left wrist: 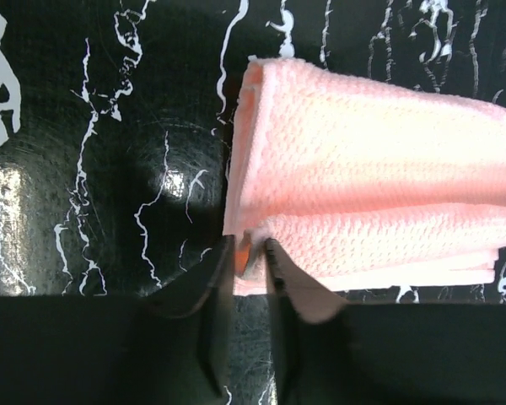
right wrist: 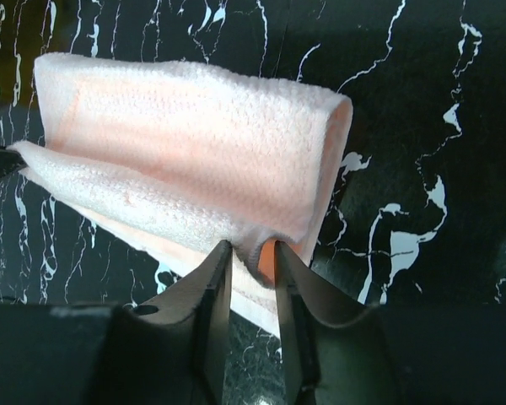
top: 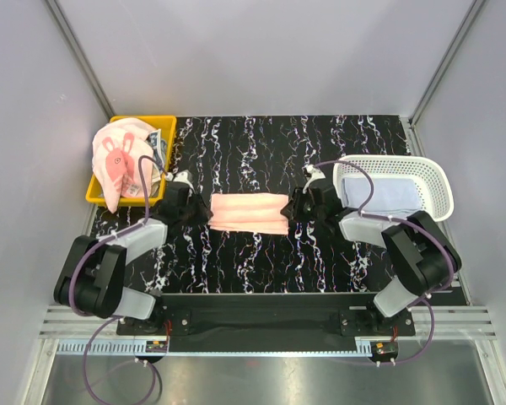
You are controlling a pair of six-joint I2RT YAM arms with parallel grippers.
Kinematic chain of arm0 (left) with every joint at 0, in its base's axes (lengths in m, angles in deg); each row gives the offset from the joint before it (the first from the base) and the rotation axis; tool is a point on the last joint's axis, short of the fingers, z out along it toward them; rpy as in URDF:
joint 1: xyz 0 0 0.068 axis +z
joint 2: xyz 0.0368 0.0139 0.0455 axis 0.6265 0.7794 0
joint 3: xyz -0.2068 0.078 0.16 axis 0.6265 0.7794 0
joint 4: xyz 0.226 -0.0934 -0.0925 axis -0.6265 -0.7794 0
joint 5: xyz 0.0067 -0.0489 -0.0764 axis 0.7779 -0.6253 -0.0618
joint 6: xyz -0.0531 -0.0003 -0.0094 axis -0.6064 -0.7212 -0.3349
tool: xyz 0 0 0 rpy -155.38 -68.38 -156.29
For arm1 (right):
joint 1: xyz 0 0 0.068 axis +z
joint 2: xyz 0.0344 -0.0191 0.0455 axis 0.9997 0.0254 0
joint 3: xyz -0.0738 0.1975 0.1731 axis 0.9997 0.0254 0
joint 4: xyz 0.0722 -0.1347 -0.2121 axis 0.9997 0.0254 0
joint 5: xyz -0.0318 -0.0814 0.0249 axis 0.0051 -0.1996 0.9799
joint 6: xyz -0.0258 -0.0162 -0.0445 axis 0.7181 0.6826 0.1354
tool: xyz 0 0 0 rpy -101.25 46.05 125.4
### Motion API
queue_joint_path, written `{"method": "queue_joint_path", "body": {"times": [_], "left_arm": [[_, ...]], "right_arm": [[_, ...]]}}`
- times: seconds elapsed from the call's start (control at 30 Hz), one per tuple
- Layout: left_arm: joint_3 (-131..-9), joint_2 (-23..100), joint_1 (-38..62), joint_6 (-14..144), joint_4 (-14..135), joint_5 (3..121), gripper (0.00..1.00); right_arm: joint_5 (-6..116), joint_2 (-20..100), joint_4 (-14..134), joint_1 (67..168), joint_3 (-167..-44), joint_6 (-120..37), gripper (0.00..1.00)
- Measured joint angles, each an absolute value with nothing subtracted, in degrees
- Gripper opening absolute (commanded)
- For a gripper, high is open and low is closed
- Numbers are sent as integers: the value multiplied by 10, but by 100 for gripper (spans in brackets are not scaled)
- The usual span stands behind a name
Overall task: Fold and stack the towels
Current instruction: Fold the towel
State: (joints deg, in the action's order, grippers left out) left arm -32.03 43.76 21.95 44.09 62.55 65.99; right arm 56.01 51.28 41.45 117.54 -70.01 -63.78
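Observation:
A plain pink towel [top: 249, 213] lies folded into a long strip in the middle of the black marble-patterned table. My left gripper [top: 201, 211] is at its left end and my right gripper [top: 297, 207] at its right end. In the left wrist view the towel [left wrist: 371, 169] has its near corner between the tips of the left gripper [left wrist: 250, 245], whose jaws stand slightly apart. In the right wrist view a bunched edge of the towel [right wrist: 194, 143] sits between the parted tips of the right gripper [right wrist: 253, 249], and the towel's shaded inner fold shows orange beside it.
A yellow bin [top: 164, 135] at the back left holds a pink rabbit-print towel [top: 118, 160] and other cloths. A white mesh basket [top: 438, 181] at the right holds a pale blue-white towel [top: 388, 196]. Grey walls enclose the table.

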Motion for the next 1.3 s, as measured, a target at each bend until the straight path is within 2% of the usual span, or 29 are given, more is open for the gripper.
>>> {"method": "queue_joint_path", "body": {"times": [0.37,0.6,0.83,1.1,1.3], "left_arm": [[-335,349,207,433,576,673,29],[-432,436,157,424,539,700,19],[-442,533,142,411,508,738,13],[-433,548,142,397,518,751,13],[-433,540,142,398,505,753,14]], "right_arm": [[509,424,526,1188,-718,-650,38],[463,472,608,1241,-826,-657,36],[465,567,611,1259,-815,-686,32],[468,565,563,1258,-774,-724,32],[466,539,611,1258,-775,-723,32]]}}
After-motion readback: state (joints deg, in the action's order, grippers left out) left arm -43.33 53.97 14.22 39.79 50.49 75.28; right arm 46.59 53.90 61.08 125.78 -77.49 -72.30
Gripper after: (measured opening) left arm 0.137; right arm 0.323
